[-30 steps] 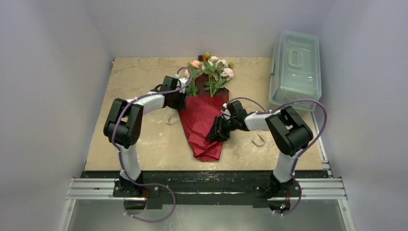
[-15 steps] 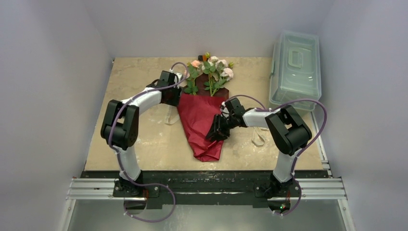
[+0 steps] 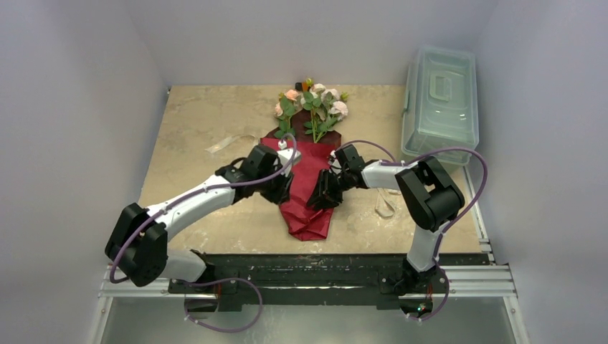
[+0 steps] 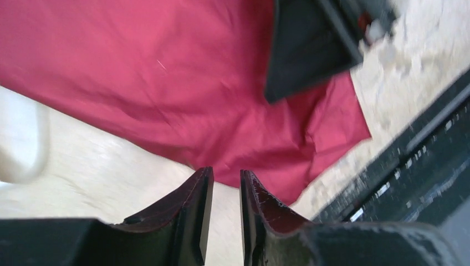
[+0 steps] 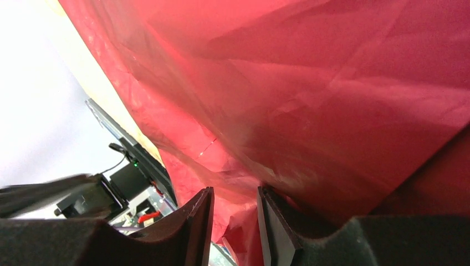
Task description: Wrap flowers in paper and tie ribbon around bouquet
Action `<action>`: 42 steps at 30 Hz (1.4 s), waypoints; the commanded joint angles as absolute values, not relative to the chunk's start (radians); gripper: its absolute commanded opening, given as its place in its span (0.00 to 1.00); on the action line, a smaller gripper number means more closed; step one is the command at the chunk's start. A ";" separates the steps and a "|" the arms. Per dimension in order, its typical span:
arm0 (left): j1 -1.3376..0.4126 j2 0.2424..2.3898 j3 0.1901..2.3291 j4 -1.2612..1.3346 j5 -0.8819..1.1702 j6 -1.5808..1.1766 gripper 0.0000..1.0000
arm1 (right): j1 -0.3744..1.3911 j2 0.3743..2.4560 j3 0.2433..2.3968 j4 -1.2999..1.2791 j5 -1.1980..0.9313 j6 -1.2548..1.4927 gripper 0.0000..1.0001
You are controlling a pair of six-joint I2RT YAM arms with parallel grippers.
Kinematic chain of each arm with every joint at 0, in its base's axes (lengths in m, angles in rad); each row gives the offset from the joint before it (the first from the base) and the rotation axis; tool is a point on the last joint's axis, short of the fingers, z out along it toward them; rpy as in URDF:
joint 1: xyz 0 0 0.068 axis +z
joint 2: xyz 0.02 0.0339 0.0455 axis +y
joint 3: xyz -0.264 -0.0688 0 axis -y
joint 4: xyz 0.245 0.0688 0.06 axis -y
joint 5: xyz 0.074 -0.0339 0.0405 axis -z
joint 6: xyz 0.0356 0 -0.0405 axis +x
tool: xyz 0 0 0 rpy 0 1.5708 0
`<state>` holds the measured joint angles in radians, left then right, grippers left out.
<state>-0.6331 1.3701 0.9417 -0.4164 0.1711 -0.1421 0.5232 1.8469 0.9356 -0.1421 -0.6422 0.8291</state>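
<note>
One crinkly red paper cone (image 3: 305,172) lay mid-table on the beige marbled tabletop (image 3: 193,115), with pink and white rose blooms (image 3: 315,107) and green leaves spilling from its far end. At the cone's left edge, the left gripper (image 4: 226,176) showed a narrow, empty slit between its jaws. Against the right side, the right gripper (image 5: 235,191) had its jaws partly apart with red paper in the gap; whether it pinched the paper could not be told. A cream fabric ribbon (image 3: 231,144) lay well to the left.
</note>
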 commanded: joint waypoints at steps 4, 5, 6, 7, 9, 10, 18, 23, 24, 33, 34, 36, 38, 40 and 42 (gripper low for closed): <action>-0.721 1.361 0.793 -0.318 0.322 -0.288 0.21 | 0.524 1.873 0.925 -0.111 -0.603 0.830 0.41; -0.733 1.370 0.783 -0.301 0.323 -0.299 0.21 | 0.525 1.874 0.925 -0.111 -0.603 0.830 0.40; -0.746 1.378 0.773 -0.281 0.326 -0.308 0.20 | 0.523 1.874 0.924 -0.109 -0.603 0.830 0.40; -0.758 1.388 0.765 -0.264 0.327 -0.315 0.20 | 0.524 1.875 0.923 -0.109 -0.603 0.829 0.40; -0.785 1.406 0.758 -0.245 0.315 -0.326 0.20 | 0.524 1.873 0.922 -0.109 -0.601 0.825 0.40; -0.795 1.413 0.759 -0.239 0.307 -0.330 0.20 | 0.524 1.873 0.921 -0.110 -0.601 0.824 0.40; -0.815 1.465 0.721 -0.259 0.174 -0.359 0.16 | 0.524 1.877 0.915 -0.113 -0.598 0.813 0.39; -0.820 1.493 0.654 -0.221 0.162 -0.392 0.14 | 0.524 1.880 0.919 -0.119 -0.598 0.807 0.39; -0.822 1.500 0.654 -0.217 0.159 -0.401 0.14 | 0.524 1.881 0.921 -0.120 -0.599 0.806 0.39; -0.830 1.454 0.775 -0.364 0.158 -0.416 0.15 | 0.523 1.868 0.964 -0.156 -0.608 0.781 0.43; -0.830 1.436 0.814 -0.396 0.152 -0.404 0.15 | 0.524 1.866 0.972 -0.163 -0.608 0.778 0.43; -0.831 1.424 0.894 -0.444 0.142 -0.375 0.16 | 0.524 1.864 0.985 -0.172 -0.609 0.775 0.43; -0.830 1.435 0.957 -0.461 0.143 -0.347 0.17 | 0.523 1.867 0.996 -0.175 -0.610 0.775 0.43; -0.830 1.461 0.982 -0.438 0.165 -0.328 0.17 | 0.524 1.870 1.006 -0.177 -0.612 0.778 0.43; -0.830 1.491 0.976 -0.385 0.205 -0.324 0.17 | 0.524 1.872 1.014 -0.177 -0.615 0.780 0.43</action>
<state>-0.8261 1.4727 0.9363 -0.4137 0.1596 -0.3702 0.5243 1.8610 0.9718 -0.1635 -0.6407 0.8028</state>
